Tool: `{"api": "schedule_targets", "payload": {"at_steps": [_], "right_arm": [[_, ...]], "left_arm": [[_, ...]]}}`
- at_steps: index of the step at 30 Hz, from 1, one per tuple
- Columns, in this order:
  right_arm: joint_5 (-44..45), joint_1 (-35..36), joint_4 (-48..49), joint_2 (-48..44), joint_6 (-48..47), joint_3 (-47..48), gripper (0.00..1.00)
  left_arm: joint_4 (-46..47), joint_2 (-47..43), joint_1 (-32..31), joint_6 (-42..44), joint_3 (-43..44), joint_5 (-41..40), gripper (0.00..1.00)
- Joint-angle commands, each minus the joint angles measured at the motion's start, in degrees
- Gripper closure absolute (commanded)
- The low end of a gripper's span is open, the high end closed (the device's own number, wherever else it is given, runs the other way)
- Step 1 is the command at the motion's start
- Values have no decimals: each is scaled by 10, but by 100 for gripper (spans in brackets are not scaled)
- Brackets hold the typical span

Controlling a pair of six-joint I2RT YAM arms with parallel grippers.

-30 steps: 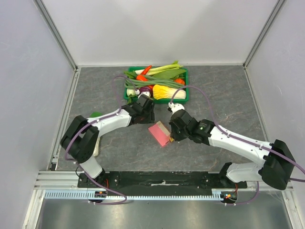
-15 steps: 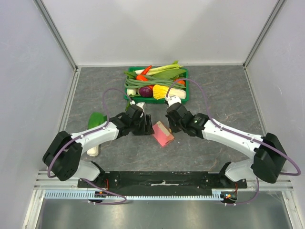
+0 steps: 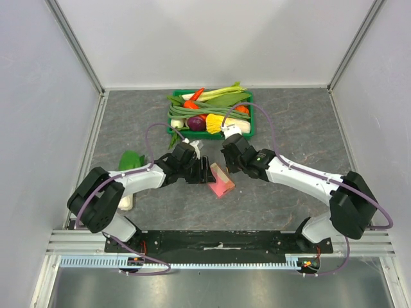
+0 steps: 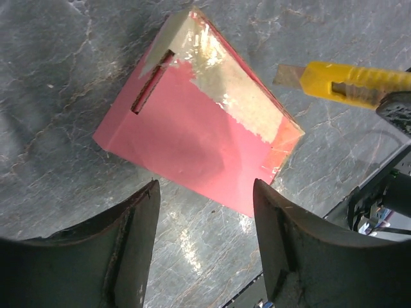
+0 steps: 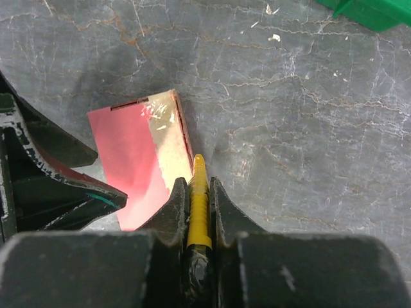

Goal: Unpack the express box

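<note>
The pink express box (image 3: 221, 180) lies flat on the grey table, a strip of clear tape along one end (image 4: 231, 83). It also shows in the right wrist view (image 5: 138, 163). My left gripper (image 4: 205, 212) is open, its jaws just short of the box's near edge, and it sits left of the box in the top view (image 3: 207, 172). My right gripper (image 5: 199, 192) is shut on a yellow utility knife (image 5: 198, 205), whose tip sits at the box's taped edge. The knife also shows in the left wrist view (image 4: 347, 83).
A green crate (image 3: 247, 133) full of vegetables stands behind the box. A green leaf (image 3: 130, 158) and a pale vegetable (image 3: 126, 203) lie at the left near the left arm. Grey walls enclose the table.
The left gripper has moved away from the crate, up to the box's left edge. The right gripper has swung back toward the crate and then brought the knife to the box's taped end.
</note>
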Motion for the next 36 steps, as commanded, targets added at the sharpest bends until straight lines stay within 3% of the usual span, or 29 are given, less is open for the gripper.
{"api": "schedule_targets", "payload": {"at_steps": [1, 14, 36], "right_arm": [[-20, -15, 53, 16, -9, 1, 100], [-103, -42, 67, 17, -4, -9, 100], [-185, -42, 65, -63, 44, -12, 100]], "left_arm": [[20, 24, 8, -22, 3, -1, 38], [12, 65, 16, -34, -17, 9, 81], [52, 28, 43, -59, -99, 5, 90]]}}
